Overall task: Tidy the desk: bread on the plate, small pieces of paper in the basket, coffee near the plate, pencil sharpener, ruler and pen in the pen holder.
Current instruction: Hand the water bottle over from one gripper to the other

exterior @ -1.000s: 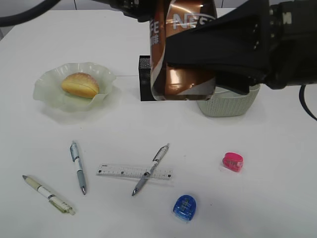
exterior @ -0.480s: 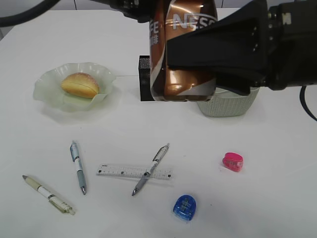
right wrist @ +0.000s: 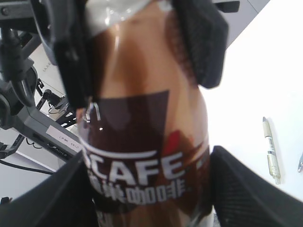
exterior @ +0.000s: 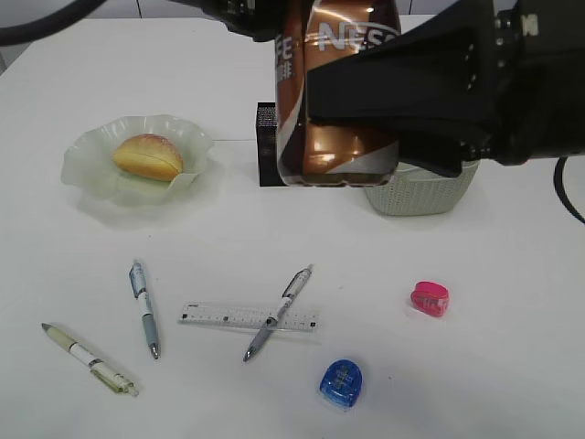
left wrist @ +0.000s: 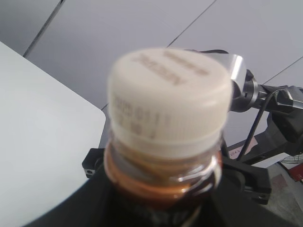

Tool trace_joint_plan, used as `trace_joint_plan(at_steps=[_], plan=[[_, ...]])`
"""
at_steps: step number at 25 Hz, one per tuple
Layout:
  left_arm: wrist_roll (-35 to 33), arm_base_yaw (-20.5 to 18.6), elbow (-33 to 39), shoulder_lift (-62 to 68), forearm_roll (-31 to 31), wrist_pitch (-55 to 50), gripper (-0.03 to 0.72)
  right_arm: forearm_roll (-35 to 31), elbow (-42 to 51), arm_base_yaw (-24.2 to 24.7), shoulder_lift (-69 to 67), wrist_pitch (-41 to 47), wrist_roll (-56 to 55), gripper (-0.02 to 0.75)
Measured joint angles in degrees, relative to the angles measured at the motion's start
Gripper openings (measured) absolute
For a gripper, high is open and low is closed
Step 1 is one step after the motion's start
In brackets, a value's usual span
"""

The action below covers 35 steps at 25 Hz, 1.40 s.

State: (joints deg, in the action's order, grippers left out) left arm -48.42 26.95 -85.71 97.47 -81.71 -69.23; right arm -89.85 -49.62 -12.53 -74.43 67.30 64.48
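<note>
The coffee [exterior: 343, 151], a brown bottle with a cream cap [left wrist: 168, 99], hangs upright in the air close to the exterior camera. My left gripper [left wrist: 161, 203] is shut on its neck just under the cap. My right gripper [right wrist: 147, 198] is shut on its labelled body [right wrist: 142, 142], one finger [exterior: 402, 82] crossing its front. The bread [exterior: 147, 156] lies on the plate [exterior: 91, 178]. The ruler [exterior: 219, 316] lies under one pen [exterior: 279, 311]. Pink [exterior: 430, 298] and blue [exterior: 341, 381] pencil sharpeners sit at the right. The pen holder [exterior: 266, 146] and basket [exterior: 430, 197] stand behind the bottle. Small pieces of paper are out of view.
Two more pens [exterior: 143, 307] [exterior: 89, 358] lie at the front left of the white desk [exterior: 512, 366]. The raised bottle and right arm hide most of the basket and pen holder from the exterior view.
My right gripper's jaws have drawn in against the bottle's body. The bottle and the left gripper have hardly moved, and nothing on the desk has shifted.
</note>
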Motion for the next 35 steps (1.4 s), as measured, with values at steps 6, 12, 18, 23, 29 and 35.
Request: trace_joint_plan(at_steps=[6, 12, 18, 23, 29, 35], plan=[[-0.02, 0.00, 0.00, 0.00, 0.00, 0.00, 0.280, -0.14, 0.00, 0.00, 0.00, 0.00, -1.95, 0.605], [-0.37, 0.00, 0.00, 0.00, 0.20, 0.00, 0.280, 0.92, -0.99, 0.00, 0.00, 0.00, -5.00, 0.645], [-0.40, 0.00, 0.00, 0.00, 0.54, 0.00, 0.280, 2.94, -1.61, 0.00, 0.00, 0.00, -6.62, 0.647], [-0.40, 0.00, 0.00, 0.00, 0.54, 0.00, 0.280, 3.30, -1.61, 0.00, 0.00, 0.00, -6.91, 0.645], [-0.60, 0.00, 0.00, 0.00, 0.90, 0.10, 0.279, 6.24, -1.61, 0.00, 0.00, 0.22, -7.63, 0.624], [-0.68, 0.00, 0.00, 0.00, 1.02, 0.10, 0.279, 10.23, -4.95, 0.00, 0.00, 0.35, -8.44, 0.615]])
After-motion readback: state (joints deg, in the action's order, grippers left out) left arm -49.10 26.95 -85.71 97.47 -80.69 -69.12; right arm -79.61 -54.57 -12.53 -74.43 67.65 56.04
